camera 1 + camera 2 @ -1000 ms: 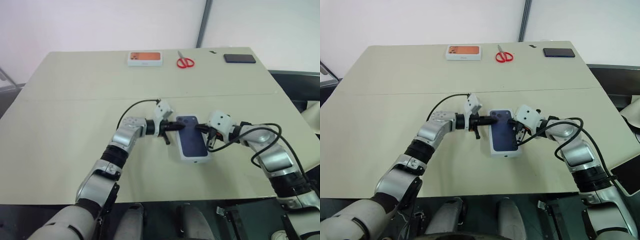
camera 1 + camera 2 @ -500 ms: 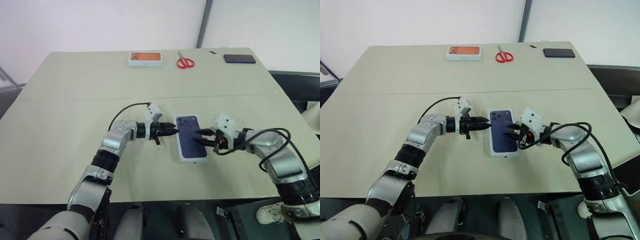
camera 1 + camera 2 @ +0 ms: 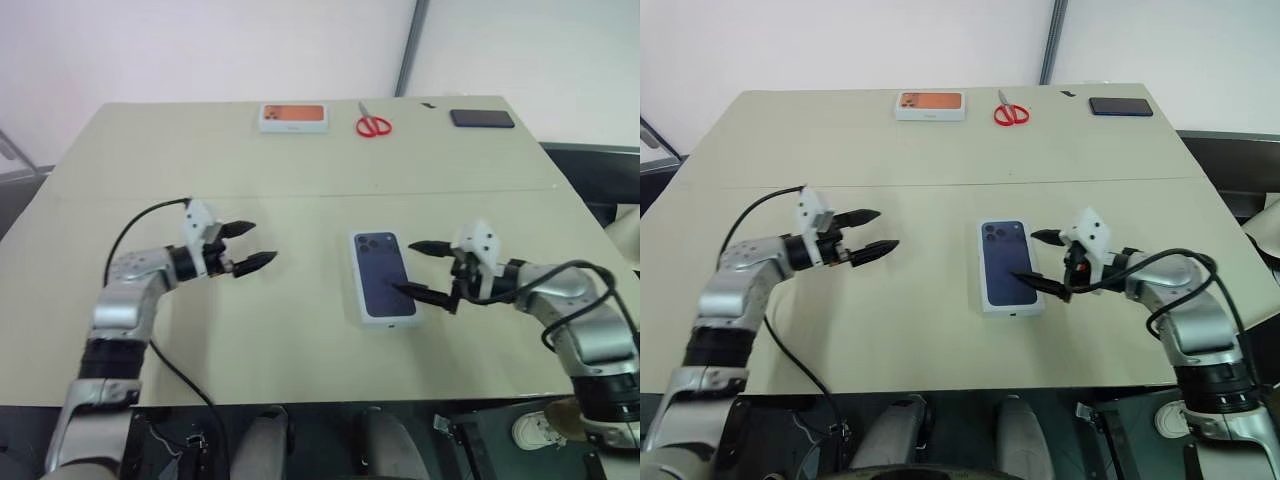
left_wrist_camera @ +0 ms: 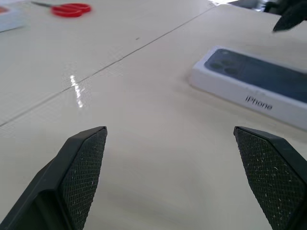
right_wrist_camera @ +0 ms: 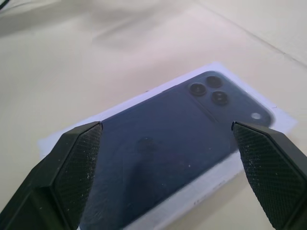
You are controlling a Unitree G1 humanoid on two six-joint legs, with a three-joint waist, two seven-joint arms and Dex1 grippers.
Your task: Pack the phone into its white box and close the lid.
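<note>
The lid [image 3: 382, 275], white with a dark blue phone picture on its top face, lies flat in the middle of the table. The phone and the white box are hidden from view. My right gripper [image 3: 404, 266] is open just right of the lid, one finger reaching over its right edge, holding nothing. In the right wrist view the lid [image 5: 163, 153] lies between and beyond the spread fingers. My left gripper [image 3: 258, 243] hangs open well to the left of the lid, above bare table. The left wrist view shows the lid [image 4: 259, 81] some way ahead.
Along the far edge lie a white box picturing an orange phone [image 3: 292, 116], red scissors [image 3: 373, 124] and a black phone [image 3: 481, 118]. A seam [image 3: 300, 195] crosses the table behind the lid. The table's front edge is close below both arms.
Both grippers have opened and let go of the lid. The left one swung far out to the left. The right one backed off a little to the right. The lid stayed put.
</note>
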